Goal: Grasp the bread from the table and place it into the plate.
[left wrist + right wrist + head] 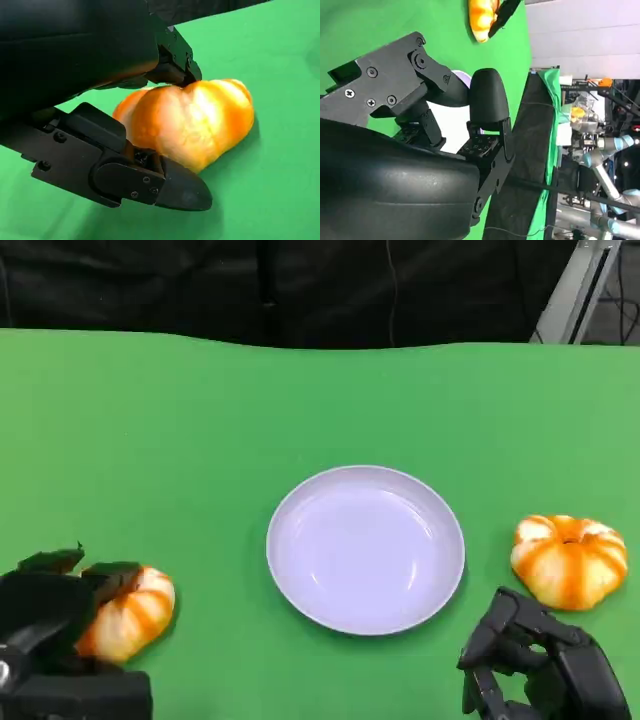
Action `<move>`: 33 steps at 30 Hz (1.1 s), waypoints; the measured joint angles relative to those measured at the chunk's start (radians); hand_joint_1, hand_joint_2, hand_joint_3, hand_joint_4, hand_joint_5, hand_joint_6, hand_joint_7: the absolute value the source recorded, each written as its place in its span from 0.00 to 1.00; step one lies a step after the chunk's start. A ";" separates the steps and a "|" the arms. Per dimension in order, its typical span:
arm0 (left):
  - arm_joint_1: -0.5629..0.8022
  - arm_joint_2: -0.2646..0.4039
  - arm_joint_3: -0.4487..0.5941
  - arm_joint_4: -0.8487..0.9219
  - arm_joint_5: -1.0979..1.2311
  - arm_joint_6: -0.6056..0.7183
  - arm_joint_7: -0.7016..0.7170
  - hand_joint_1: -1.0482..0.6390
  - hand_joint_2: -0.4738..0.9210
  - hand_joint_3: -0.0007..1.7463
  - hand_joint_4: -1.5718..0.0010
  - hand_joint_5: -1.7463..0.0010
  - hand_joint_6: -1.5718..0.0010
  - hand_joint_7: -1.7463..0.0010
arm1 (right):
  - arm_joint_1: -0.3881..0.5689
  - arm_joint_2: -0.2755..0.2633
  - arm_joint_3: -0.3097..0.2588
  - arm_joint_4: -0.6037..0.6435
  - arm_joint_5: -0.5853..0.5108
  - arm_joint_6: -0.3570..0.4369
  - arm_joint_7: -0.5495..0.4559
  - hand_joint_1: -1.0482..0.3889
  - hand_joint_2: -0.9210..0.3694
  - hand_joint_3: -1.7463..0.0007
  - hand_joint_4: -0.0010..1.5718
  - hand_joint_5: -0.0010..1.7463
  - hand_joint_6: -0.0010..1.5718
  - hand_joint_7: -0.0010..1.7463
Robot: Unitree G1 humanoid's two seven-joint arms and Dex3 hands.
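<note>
A white round plate (365, 615) lies mid-table. To its left an orange-and-white striped bread (135, 612) rests on the green cloth. My left hand (50, 615) is open around it, with black fingers (175, 60) over the top of the bread (192, 125) and another beside it. A second striped bread (570, 560) sits to the right of the plate. Just in front of that bread is my right hand (540, 665), fingers curled in and holding nothing. The right wrist view shows its bent fingers (487, 100), a sliver of the plate (462, 77), and the far bread (481, 17).
The green cloth (200, 440) covers the whole table, and a dark curtain hangs behind its far edge. A metal frame (580, 290) stands at the back right. In the right wrist view, other robot arms (600, 150) and equipment stand beyond the table.
</note>
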 measured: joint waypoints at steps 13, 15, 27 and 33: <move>-0.057 -0.013 -0.041 0.143 -0.036 -0.048 0.058 0.20 1.00 0.14 0.70 0.96 0.68 0.98 | 0.001 0.000 0.000 -0.001 0.003 0.000 0.000 0.63 0.23 0.37 0.52 1.00 0.47 0.88; -0.067 -0.013 -0.045 0.162 -0.045 -0.059 0.061 0.26 1.00 0.11 0.63 0.95 0.63 0.97 | 0.001 0.000 0.000 -0.001 0.003 0.000 0.000 0.63 0.23 0.37 0.52 1.00 0.47 0.88; -0.089 -0.013 -0.053 0.193 -0.090 -0.088 0.059 0.45 1.00 0.13 0.47 0.97 0.50 0.97 | 0.001 0.000 0.000 -0.001 0.003 0.000 0.000 0.63 0.23 0.37 0.52 1.00 0.48 0.88; -0.088 -0.015 -0.053 0.193 -0.109 -0.089 0.076 0.52 1.00 0.15 0.33 0.92 0.38 0.94 | 0.001 0.000 0.000 -0.001 0.002 0.000 -0.001 0.63 0.23 0.37 0.52 1.00 0.48 0.88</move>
